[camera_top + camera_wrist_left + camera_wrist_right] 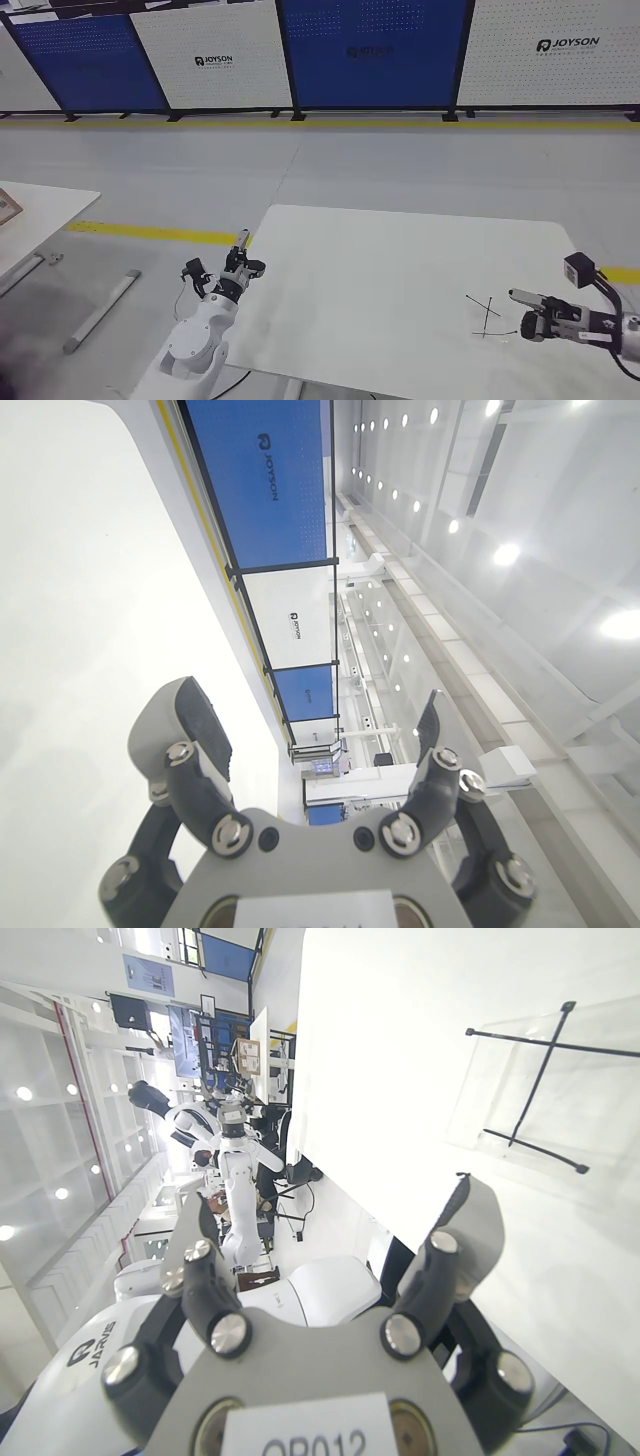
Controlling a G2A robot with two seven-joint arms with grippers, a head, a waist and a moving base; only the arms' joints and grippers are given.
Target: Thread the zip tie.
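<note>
The right gripper [330, 1190] hangs spread open and empty over the right side of the white table [380, 290]. It is just beside three black zip ties [542, 1063], which lie crossed on a clear sheet [495, 1078], probably laid flat for easy pickup. The left gripper [310, 690], also spread and holding nothing, sits at the table's left edge, well apart. The right wrist view makes out the sheet and the ties' heads; from above, the ties read as thin lines.

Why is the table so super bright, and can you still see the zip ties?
Left wrist view: the table glares plain white and ceiling lamps flare into blobs. Right wrist view: the table is washed out too, yet the black zip ties stand out dark. Top view: gentler, even light.
</note>
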